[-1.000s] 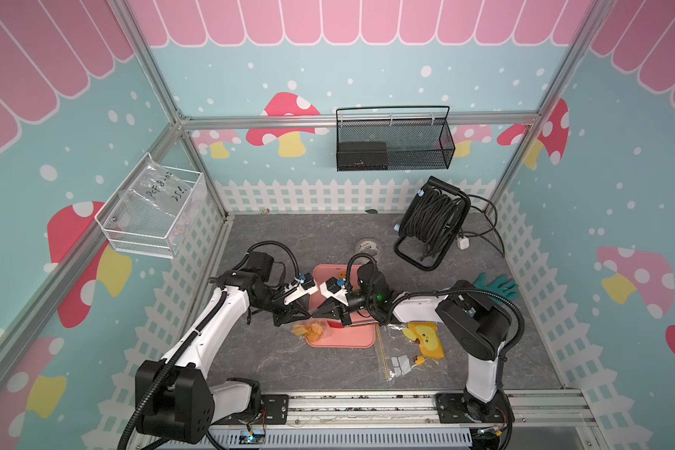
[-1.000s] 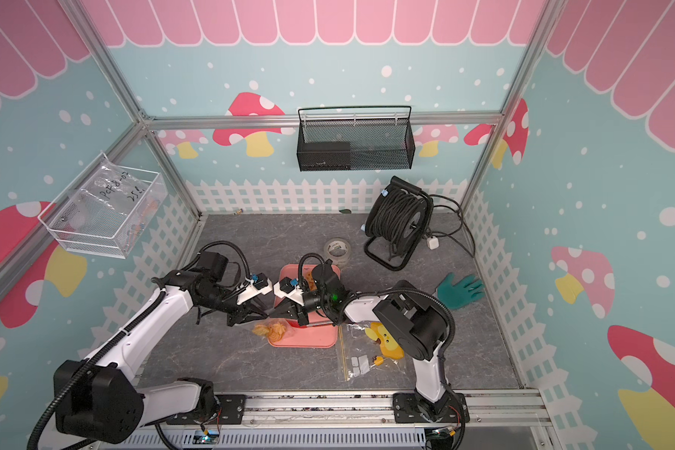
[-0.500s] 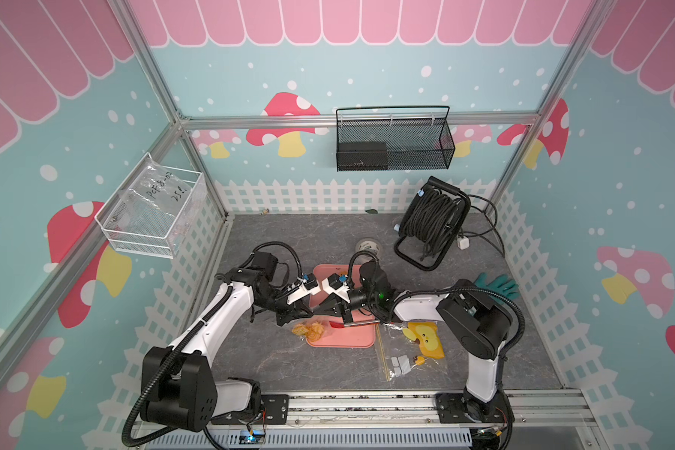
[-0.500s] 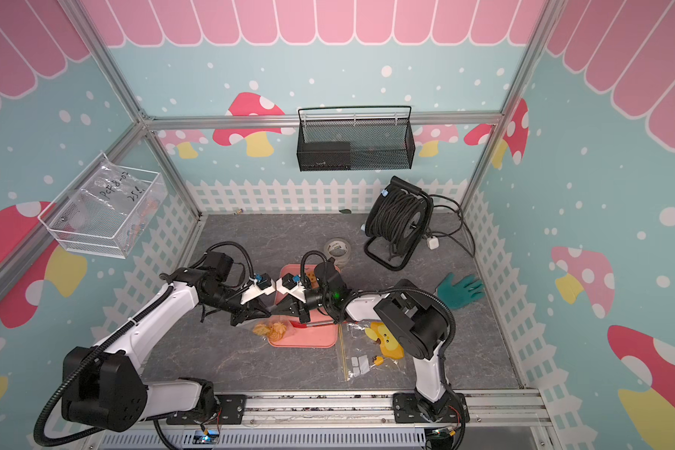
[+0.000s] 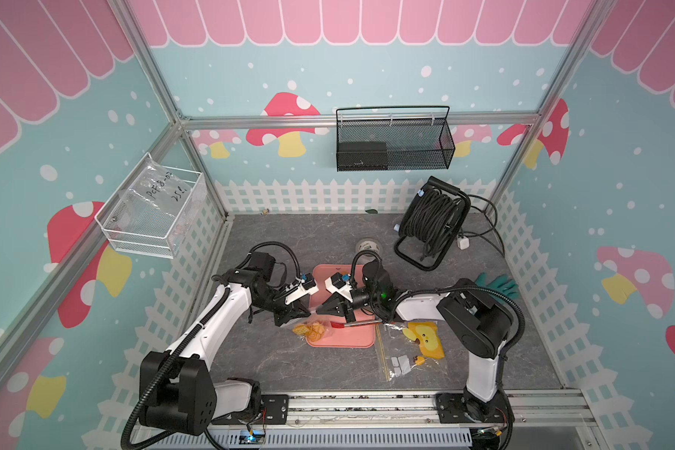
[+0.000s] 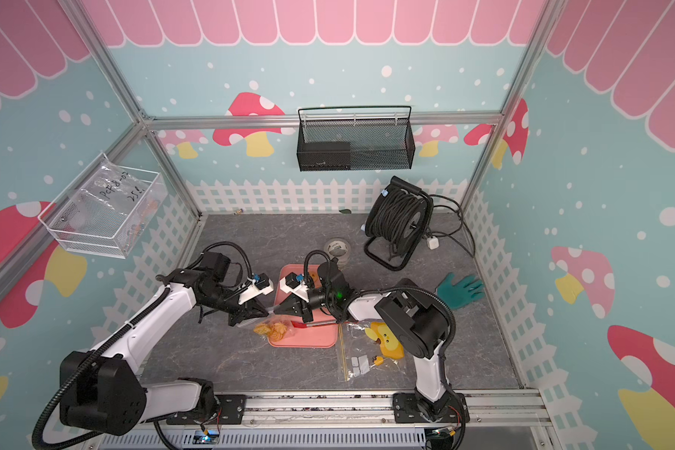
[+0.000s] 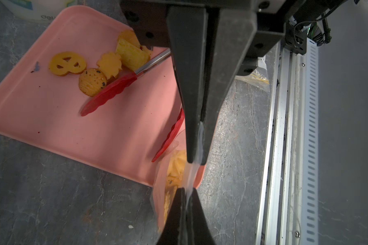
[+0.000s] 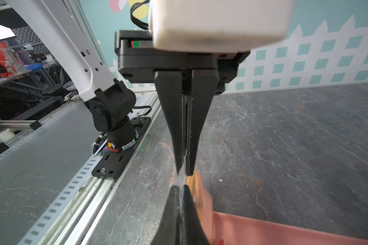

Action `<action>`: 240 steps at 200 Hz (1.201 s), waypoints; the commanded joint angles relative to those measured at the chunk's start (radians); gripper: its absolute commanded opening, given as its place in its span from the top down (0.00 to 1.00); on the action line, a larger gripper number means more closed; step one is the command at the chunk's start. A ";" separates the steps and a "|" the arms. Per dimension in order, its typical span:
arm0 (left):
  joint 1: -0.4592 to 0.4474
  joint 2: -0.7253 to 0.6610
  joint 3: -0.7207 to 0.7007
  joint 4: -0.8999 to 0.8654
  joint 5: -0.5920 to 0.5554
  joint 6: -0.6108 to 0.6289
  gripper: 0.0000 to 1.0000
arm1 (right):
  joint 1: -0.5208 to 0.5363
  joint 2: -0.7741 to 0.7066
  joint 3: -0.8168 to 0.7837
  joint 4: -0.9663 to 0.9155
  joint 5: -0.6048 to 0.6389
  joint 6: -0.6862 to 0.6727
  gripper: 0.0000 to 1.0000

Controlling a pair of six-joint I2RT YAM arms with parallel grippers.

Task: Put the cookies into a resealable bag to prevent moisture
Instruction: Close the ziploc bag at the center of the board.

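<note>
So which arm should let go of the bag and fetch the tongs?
Right, probably. The left gripper and right gripper both pinch the top of the resealable bag, but the tongs lie with their handle beneath the right arm, beside the loose cookies on the tray.

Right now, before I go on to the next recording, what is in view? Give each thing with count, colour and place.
tray: one, pink, mid-table
cookies: at least five loose, golden, on the tray; more inside the bag, count unclear
resealable bag: one, clear, at the tray's front corner nearest the left arm
tongs: one pair, red tips, on the tray
larger clear bag: one, yellow item inside, beside the tray
tape roll: one, whitish, behind the tray
cable reel: one, black, back right
glove: one, teal, far right
mesh basket: one, black, back wall
wire basket: one, white, left wall, holds a handwritten bag
left gripper: shut on the bag's top edge
right gripper: shut on the same edge
</note>
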 commanded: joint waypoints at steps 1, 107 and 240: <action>0.017 -0.007 -0.011 -0.016 -0.052 0.012 0.85 | -0.017 -0.008 -0.022 0.042 -0.033 0.014 1.00; 0.031 -0.063 -0.050 0.004 -0.153 0.005 0.84 | -0.039 -0.008 -0.053 0.070 -0.033 0.039 1.00; 0.072 -0.083 -0.089 0.039 -0.230 -0.012 0.78 | -0.068 -0.051 -0.079 0.077 -0.028 0.044 1.00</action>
